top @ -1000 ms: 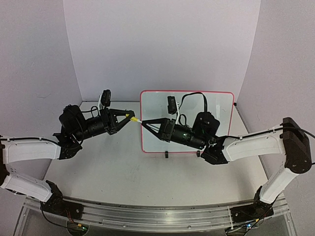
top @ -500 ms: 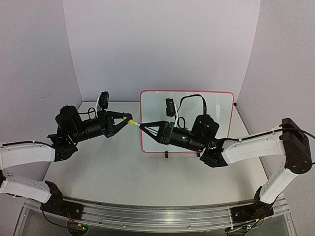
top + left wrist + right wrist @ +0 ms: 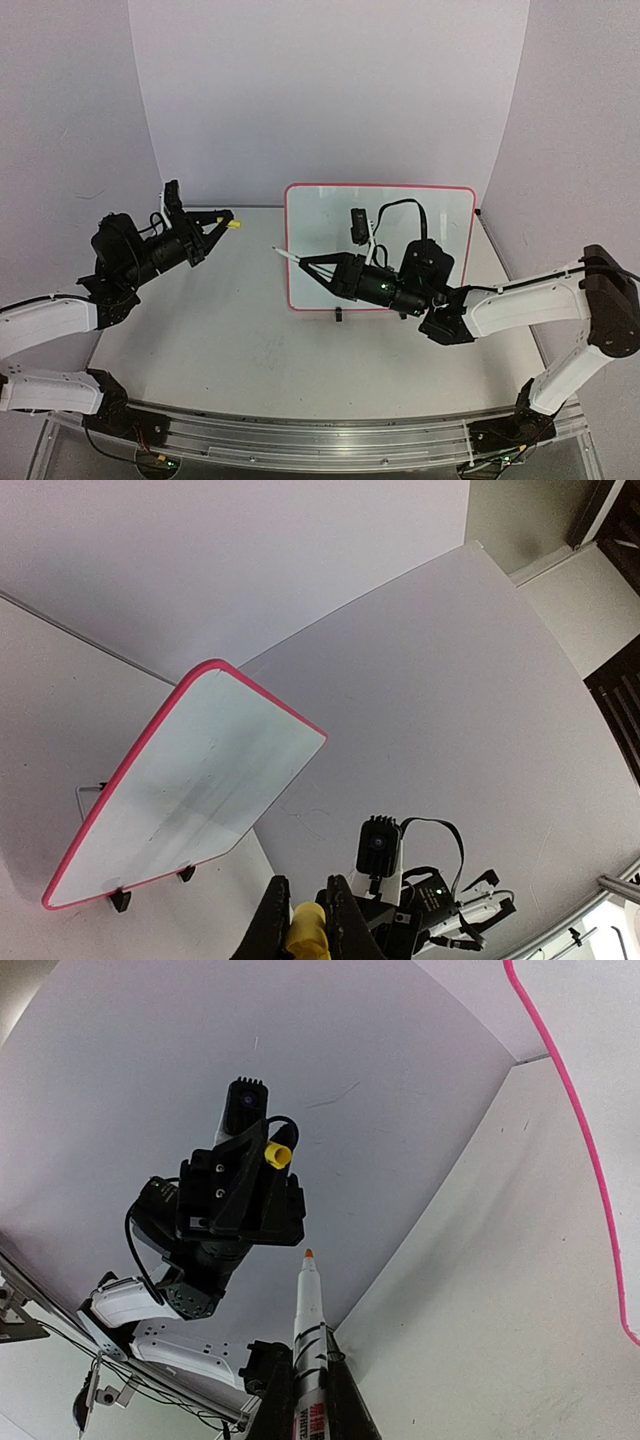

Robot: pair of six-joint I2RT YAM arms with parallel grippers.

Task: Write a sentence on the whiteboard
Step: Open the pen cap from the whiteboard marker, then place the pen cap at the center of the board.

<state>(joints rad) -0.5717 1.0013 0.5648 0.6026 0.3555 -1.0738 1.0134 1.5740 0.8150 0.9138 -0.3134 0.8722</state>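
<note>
Two hands, both closed: left hand point(image 3: 226, 221), centre left, pinches yellow cap point(image 3: 236, 225); right hand point(image 3: 306, 264), mid-frame, grips uncapped marker point(image 3: 288, 256). Whiteboard point(image 3: 445, 210) stands propped, centre-right on counter point(image 3: 230, 330).

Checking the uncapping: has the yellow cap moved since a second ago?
Yes. The yellow cap has moved left, away from the left edge of the whiteboard.

The left pincer point(image 3: 305, 918) grips a yellow cap point(image 3: 307, 932); the whiteboard point(image 3: 190, 780) stands beyond.
</note>
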